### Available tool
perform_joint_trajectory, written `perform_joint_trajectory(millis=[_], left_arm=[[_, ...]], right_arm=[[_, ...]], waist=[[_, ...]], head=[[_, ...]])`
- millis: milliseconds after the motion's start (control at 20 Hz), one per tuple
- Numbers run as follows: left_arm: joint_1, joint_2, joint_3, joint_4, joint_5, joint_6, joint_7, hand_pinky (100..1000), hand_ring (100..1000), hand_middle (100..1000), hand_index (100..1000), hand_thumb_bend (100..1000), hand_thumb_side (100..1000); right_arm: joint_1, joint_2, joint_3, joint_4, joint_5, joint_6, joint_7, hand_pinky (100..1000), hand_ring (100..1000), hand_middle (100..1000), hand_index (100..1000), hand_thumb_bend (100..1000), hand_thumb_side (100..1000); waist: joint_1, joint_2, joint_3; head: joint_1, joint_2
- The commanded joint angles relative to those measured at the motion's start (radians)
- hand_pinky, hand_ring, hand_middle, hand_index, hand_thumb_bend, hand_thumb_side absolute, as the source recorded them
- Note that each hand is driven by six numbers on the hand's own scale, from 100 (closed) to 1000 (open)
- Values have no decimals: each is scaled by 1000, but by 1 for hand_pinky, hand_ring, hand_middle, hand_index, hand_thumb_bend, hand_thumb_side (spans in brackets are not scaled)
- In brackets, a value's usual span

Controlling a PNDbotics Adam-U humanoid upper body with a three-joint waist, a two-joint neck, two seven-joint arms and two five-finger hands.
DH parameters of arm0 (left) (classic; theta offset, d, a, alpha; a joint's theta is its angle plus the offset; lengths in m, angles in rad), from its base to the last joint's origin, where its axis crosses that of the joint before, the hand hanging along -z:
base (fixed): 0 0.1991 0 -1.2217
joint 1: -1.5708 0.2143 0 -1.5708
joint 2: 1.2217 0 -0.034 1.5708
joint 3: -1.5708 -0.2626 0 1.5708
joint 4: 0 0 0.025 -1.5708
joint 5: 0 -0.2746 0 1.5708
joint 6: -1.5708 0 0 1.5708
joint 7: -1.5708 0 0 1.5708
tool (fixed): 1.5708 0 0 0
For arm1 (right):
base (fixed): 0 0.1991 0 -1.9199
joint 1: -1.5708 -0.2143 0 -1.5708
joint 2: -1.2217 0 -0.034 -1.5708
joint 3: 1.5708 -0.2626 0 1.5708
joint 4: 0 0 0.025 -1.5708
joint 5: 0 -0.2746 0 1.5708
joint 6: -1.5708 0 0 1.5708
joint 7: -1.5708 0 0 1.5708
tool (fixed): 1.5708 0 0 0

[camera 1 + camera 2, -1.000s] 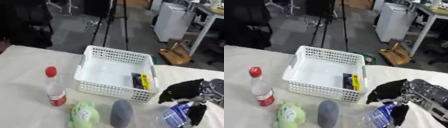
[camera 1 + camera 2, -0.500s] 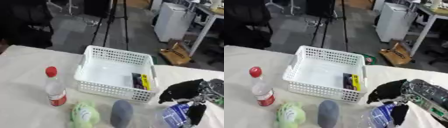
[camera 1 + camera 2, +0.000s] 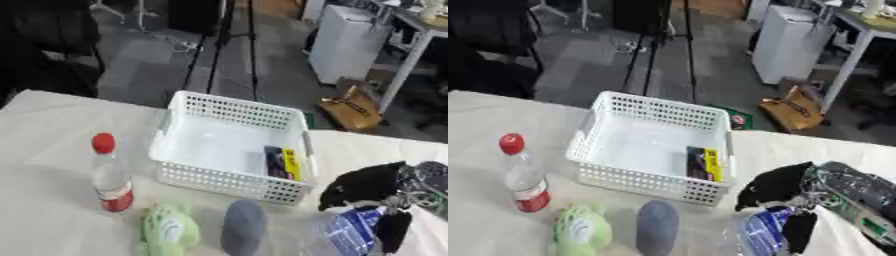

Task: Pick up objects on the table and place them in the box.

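A white mesh basket (image 3: 229, 182) stands mid-table with a dark and yellow packet (image 3: 283, 162) lying inside at its right. To its front left a clear bottle (image 3: 110, 173) with a red cap and red label stands upright. A green soft toy (image 3: 169, 231) and a grey oval object (image 3: 243, 230) lie in front of the basket. My right hand (image 3: 779, 186) is at the lower right, fingers and thumb open around a clear bottle with a blue label (image 3: 759, 233). The left hand shows in neither view.
The table carries a pale cloth (image 3: 44, 150). Beyond its far edge lie a grey floor, a tripod (image 3: 229, 35), a white cabinet (image 3: 350, 42) and a brown bag (image 3: 352, 107).
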Motion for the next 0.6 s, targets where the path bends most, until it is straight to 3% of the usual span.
perform_joint_trajectory(millis=[50, 600], left_arm=[[-11, 19, 7, -14, -2, 2, -1, 716, 882, 875, 783, 100, 1000], [-10, 20, 7, -14, 0, 5, -5, 717, 883, 876, 783, 100, 1000]], right_arm=[[-6, -27, -1, 7, -5, -151, 141, 1000, 1000, 965, 1000, 686, 672], [-14, -22, 21, 48, 13, -187, 141, 1000, 1000, 959, 1000, 687, 656]], waist=[[4, -19, 0], [3, -20, 3]], head=[[2, -6], [1, -8]])
